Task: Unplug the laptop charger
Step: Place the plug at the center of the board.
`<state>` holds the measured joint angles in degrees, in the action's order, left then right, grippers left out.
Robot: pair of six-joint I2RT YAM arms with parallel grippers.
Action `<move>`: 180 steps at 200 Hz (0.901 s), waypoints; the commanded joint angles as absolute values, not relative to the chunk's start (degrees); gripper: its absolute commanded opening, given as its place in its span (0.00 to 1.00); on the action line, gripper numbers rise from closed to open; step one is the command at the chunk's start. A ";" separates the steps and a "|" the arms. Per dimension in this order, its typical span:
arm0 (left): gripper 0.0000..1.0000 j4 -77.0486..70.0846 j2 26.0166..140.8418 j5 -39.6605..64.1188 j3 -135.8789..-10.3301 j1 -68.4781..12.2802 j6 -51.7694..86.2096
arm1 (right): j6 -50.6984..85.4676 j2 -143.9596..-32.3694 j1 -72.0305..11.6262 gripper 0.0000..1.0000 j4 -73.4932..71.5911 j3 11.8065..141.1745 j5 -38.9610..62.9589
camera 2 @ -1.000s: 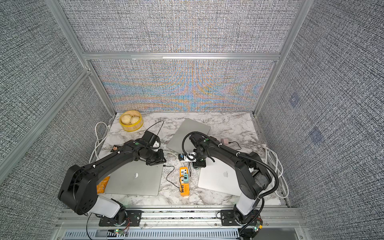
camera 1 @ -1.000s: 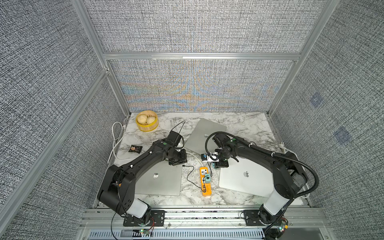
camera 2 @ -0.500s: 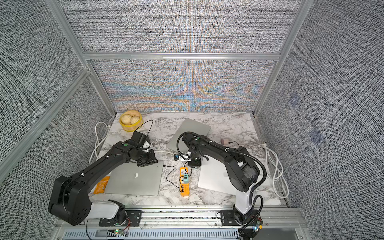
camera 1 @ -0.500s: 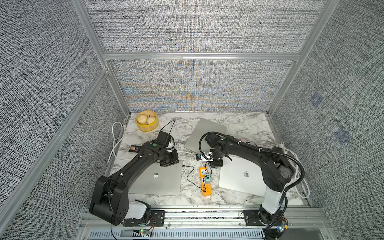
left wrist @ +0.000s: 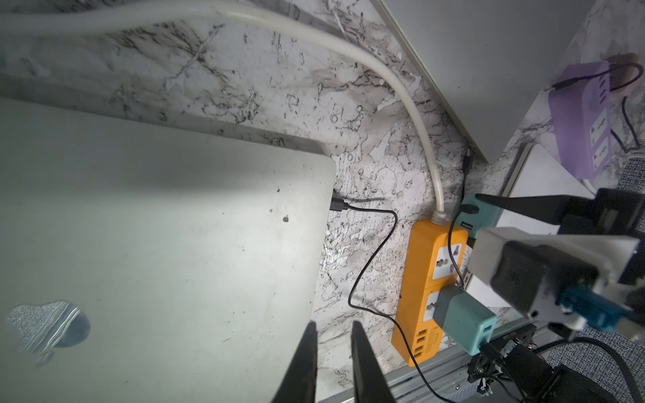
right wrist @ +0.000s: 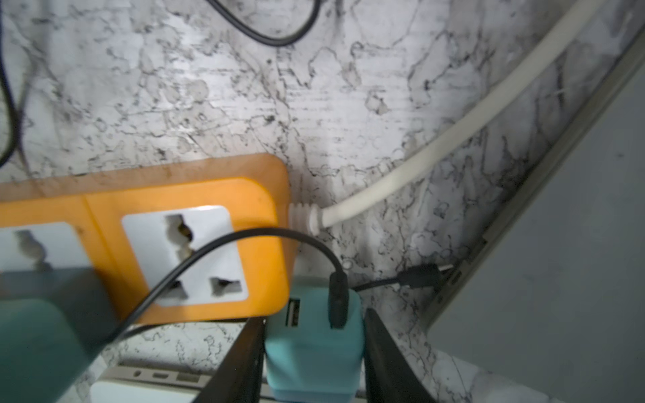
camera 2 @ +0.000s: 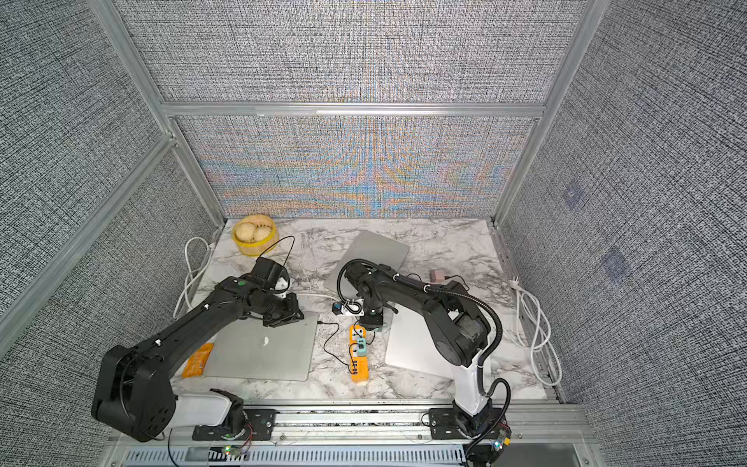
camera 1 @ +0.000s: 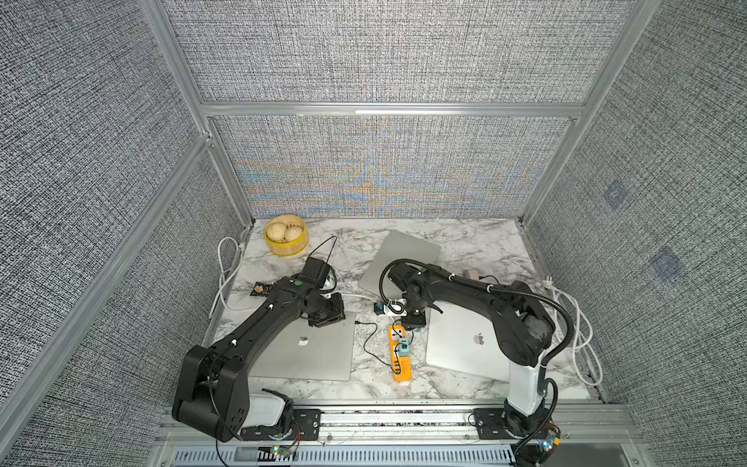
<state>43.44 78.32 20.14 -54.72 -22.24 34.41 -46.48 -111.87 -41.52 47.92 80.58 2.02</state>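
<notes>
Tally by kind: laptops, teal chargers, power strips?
Laptops: 3 (under left arm, under right arm, far)
Teal chargers: 2 (one on orange strip at, one in right tool)
Power strips: 2 (orange strip, purple strip)
Total: 7

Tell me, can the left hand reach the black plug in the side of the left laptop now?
Probably yes. The left hand, empty and slightly open, hangs over the edge of the left laptop. The black plug sits exposed at its corner, with mostly bare marble around it and nothing between them.
</notes>
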 commanded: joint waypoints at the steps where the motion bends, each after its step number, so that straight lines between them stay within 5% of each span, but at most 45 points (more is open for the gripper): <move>1: 0.19 44.00 78.05 20.65 -54.67 -22.15 34.36 | -43.97 -111.97 -40.83 0.14 49.24 80.86 -1.51; 159: 0.19 43.68 78.25 20.83 -54.09 -22.15 34.72 | -38.30 -114.47 -39.28 0.14 49.46 84.08 -4.85; 180: 0.19 43.71 78.30 20.73 -54.06 -22.15 34.80 | -39.14 -114.78 -39.70 0.20 49.88 84.37 -4.34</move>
<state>43.40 78.35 20.73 -53.95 -22.17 34.74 -38.72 -114.10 -39.35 48.36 84.12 -5.06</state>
